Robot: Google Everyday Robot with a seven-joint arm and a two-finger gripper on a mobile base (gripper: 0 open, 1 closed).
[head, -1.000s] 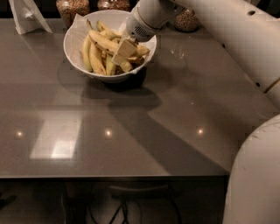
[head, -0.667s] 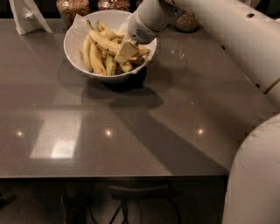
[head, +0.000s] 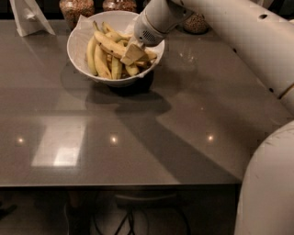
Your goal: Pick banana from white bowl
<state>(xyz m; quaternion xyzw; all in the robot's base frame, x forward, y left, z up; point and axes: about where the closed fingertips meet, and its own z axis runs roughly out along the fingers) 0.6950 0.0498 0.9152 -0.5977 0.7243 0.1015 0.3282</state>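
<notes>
Banana (head: 108, 42), long, thick, gently curved and yellow with brown specks, is lying on top of the pile in the large round white ceramic bowl (head: 76, 55), stretching from the bowl's 10 o'clock toward its 3 o'clock. My two-finger gripper (head: 133, 51) is reaching in from 1 o'clock and pinching that banana near its right end, my fingers (head: 131, 56) narrowed around it. Shorter yellow bananas (head: 100, 62) are resting underneath. The bowl is sitting toward 11 o'clock on the glossy grey table (head: 138, 137), with glass jars of grains (head: 76, 9) standing just behind it at 12 o'clock.
</notes>
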